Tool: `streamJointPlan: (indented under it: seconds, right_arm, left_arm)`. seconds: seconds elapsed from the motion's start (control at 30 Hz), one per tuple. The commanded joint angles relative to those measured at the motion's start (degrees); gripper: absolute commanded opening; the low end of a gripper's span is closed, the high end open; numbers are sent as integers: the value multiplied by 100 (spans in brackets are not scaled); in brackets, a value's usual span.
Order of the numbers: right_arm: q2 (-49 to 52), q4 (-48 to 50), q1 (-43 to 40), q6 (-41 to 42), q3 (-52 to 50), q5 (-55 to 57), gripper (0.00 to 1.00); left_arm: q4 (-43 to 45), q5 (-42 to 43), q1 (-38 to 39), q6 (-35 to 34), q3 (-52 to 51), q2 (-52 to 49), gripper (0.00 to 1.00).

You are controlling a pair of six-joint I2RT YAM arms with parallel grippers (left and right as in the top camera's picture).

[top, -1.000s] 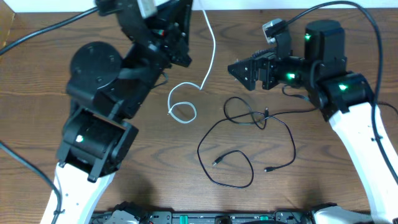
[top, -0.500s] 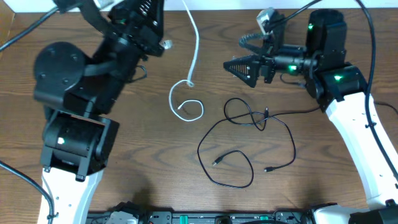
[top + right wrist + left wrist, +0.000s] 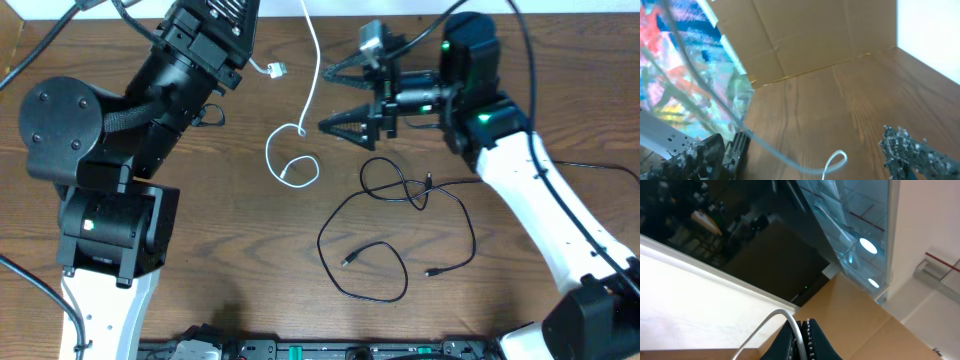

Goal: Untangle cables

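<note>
White cable [image 3: 318,68] leaves the overhead view's top edge; left pincer [image 3: 802,330] clamps it, tips mostly cropped. Right pincer [image 3: 338,96] gapes wide above the worktop [image 3: 250,250].

The desk [image 3: 250,260] is dark brown with a streaked wood grain. The white cable [image 3: 312,70] shows pale against it, looping just in front of the right jaws and passing between the black left jaws. The black cables [image 3: 400,195] lie as thin dark lines on the near side of the right jaws. The left arm [image 3: 90,120] and right arm [image 3: 530,190] are black near their jaws and white further back, each with green lights. Beyond the speckled dark-grey right jaws stand tan cardboard [image 3: 810,35] and a panel [image 3: 675,60] smeared red, blue, green and yellow.
</note>
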State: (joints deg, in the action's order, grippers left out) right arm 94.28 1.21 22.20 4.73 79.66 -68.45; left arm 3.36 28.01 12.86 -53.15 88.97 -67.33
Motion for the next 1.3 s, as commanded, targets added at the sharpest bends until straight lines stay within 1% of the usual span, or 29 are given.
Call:
streamJointPlan:
  seconds: [0.0, 0.17, 0.3, 0.33, 0.37, 0.4, 0.47, 0.5, 0.6, 0.67, 0.7, 0.77, 0.8, 0.87, 0.9, 0.93, 1.07, 1.23, 1.27]
  right_arm:
    - [138, 166, 245, 103, 0, -129, 92]
    - [240, 232, 435, 101, -2, 52, 83]
    - [240, 267, 570, 101, -2, 367, 72]
    - [240, 267, 605, 101, 0, 472, 64]
    - [240, 267, 640, 103, -2, 588, 53]
    - [240, 264, 658, 149, -2, 686, 34]
    - [240, 280, 658, 358, 0, 876, 6]
    - [238, 326, 627, 511, 0, 990, 1]
    - [238, 560, 490, 1276, 0, 1399, 1]
    - [234, 824, 319, 1705, 2, 1510, 1]
    - [225, 968, 208, 1941, 2, 1580, 1]
    - [212, 1281, -74, 2450, 9, 1764, 1]
    - [208, 1443, -236, 2695, 13, 1849, 1]
    - [205, 1792, -603, 3209, 20, 1941, 1]
    - [205, 1908, -776, 3429, 20, 2004, 1]
    - [205, 1985, -955, 3604, 20, 2094, 1]
    - [205, 2133, -1768, 3982, 24, 2656, 1]
    - [205, 1827, -2909, 4105, 24, 3093, 1]
    - [205, 1681, -3158, 4100, 24, 3134, 1]
  left_arm:
    - [68, 157, -22, -208, 33, 74, 7]
    - [90, 157, -20, -238, 33, 74, 7]
    - [109, 157, -20, -463, 33, 74, 7]
    - [107, 157, -20, -463, 33, 74, 7]
    - [107, 157, -20, -461, 33, 74, 7]
    - [103, 157, -20, -459, 31, 74, 7]
    - [-4, 155, -22, -426, 31, 74, 8]
    - [-68, 157, -22, -361, 31, 74, 8]
    - [-356, 153, -22, -15, 31, 74, 8]
    - [-702, 125, -22, 291, 31, 72, 8]
    - [-909, 103, -22, 472, 31, 72, 12]
    - [-1342, 52, -22, 826, 31, 70, 15]
    - [-1561, -17, -22, 977, 31, 68, 14]
    - [-1943, -232, -22, 1102, 31, 50, 15]
    - [-2090, -343, -22, 1126, 31, 37, 17]
    - [-2225, -431, -22, 1174, 31, 22, 22]
    - [-2669, -516, -22, 1526, 31, -81, 40]
    - [-3156, -514, -22, 1759, 31, -236, 45]
    - [-3272, -516, -22, 1757, 31, -273, 49]
